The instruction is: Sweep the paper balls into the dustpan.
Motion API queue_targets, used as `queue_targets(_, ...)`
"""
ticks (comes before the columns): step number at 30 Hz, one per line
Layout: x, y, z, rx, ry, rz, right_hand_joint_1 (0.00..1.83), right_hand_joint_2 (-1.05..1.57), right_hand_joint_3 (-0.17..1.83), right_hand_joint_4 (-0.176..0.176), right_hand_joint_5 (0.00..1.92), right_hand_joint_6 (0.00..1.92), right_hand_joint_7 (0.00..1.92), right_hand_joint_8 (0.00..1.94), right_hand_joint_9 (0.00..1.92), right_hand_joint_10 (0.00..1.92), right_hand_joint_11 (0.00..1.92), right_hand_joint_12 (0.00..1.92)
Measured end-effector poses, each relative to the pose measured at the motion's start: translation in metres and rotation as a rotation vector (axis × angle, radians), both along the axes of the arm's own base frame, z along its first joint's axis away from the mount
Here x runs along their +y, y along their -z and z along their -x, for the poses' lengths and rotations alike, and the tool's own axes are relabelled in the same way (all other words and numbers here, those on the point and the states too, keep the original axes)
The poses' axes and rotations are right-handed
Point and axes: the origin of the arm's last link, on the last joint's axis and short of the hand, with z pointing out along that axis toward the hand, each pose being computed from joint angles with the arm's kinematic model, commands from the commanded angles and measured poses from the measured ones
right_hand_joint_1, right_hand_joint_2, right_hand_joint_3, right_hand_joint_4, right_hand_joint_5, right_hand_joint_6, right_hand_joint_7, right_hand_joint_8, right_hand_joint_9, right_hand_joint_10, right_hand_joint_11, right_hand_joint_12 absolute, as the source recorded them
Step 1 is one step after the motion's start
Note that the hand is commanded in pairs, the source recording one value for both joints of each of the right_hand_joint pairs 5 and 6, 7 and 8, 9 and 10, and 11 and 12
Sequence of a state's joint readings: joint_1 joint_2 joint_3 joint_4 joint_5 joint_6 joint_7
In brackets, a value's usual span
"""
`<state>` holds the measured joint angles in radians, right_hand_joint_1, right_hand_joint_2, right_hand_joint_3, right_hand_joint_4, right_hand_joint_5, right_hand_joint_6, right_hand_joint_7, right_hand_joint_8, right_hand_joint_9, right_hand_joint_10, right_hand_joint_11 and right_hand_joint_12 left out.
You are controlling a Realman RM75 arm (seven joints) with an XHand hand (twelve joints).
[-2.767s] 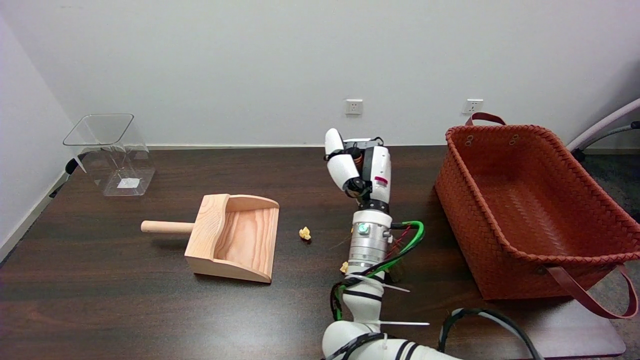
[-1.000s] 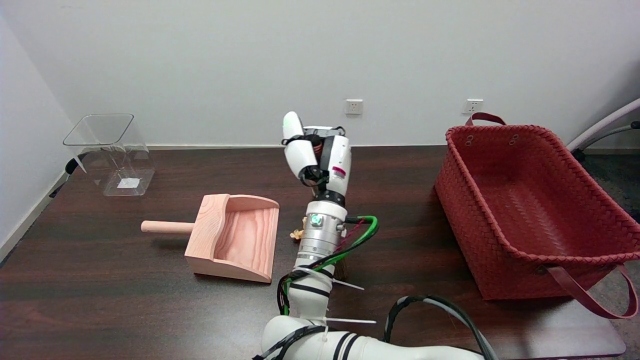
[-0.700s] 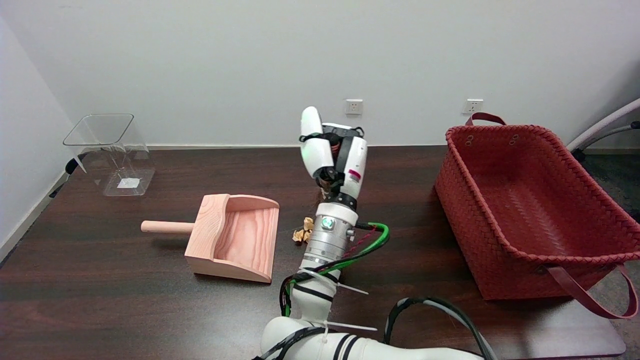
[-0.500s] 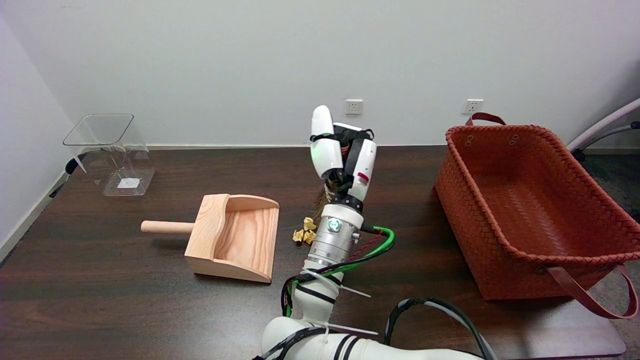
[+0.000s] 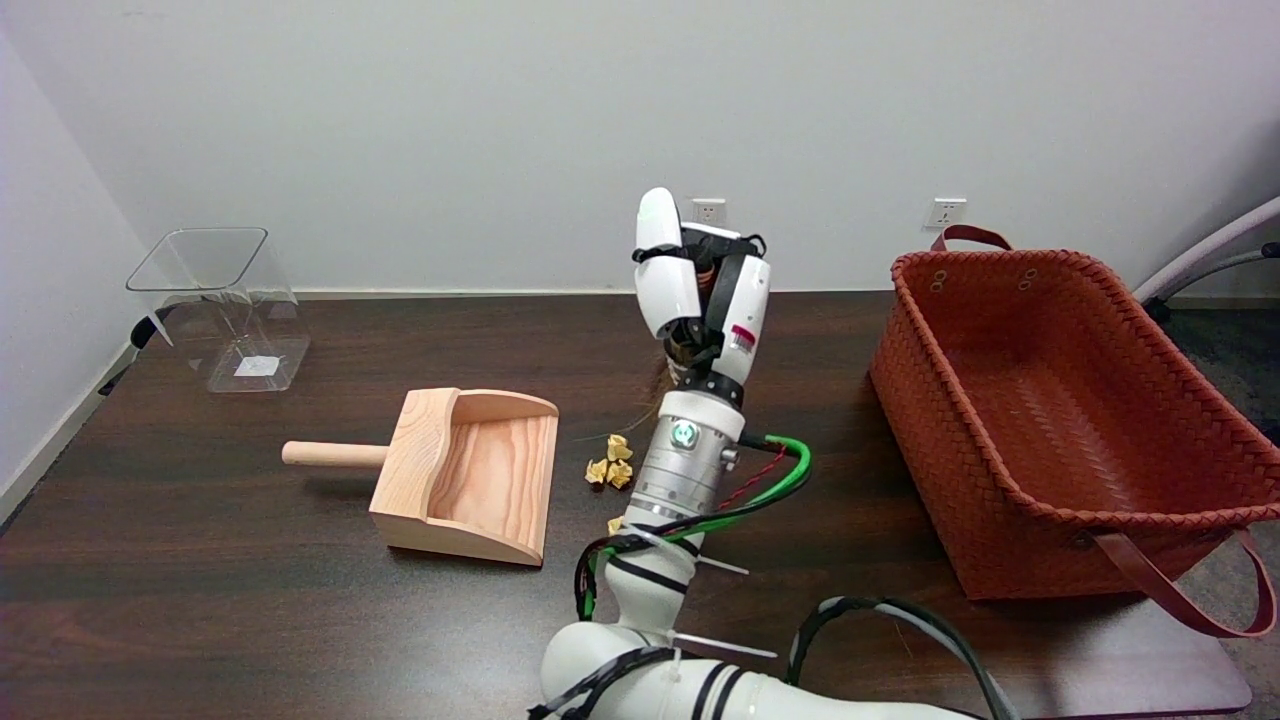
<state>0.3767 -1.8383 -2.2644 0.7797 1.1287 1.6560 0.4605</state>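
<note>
Right hand (image 5: 705,300): raised above the middle of the dark worktop (image 5: 250,600), wrist below it, its fingers (image 5: 660,262) clamped round a brown brush (image 5: 668,372) whose dark bristles showed just under the palm.
Paper balls (image 5: 610,465): a small yellow cluster lay on the worktop just beside the wrist, between it and the dustpan; one more scrap (image 5: 615,525) sat a little nearer the camera, against the arm.
Dustpan (image 5: 468,472): pale wood, flat on the worktop, open mouth facing the balls, round handle pointing away to the picture's left; no paper inside it.
Clear bin (image 5: 222,305): at the far left corner, upright.
Woven basket (image 5: 1060,410): red-brown, at the right, well apart from the balls.
</note>
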Motion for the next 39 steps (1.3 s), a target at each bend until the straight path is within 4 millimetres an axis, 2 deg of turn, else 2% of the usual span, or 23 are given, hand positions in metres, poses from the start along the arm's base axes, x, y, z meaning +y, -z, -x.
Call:
queue_targets(14,0.003,-0.017,-0.006,0.171,0.126,-0.005,0.85,1.57,0.34,0.000,1.92,1.92,1.92,1.92,1.92,1.92,1.92,1.92)
queue_targets(36,0.010,-0.035,0.028,0.338,0.313,-0.010,0.82,1.57,0.52,0.000,1.92,1.92,1.92,1.92,1.92,1.92,1.92,1.92)
queue_targets(39,0.008,-0.035,0.031,0.353,0.326,-0.008,0.80,1.57,0.48,0.000,1.92,1.92,1.92,1.92,1.92,1.92,1.92,1.92)
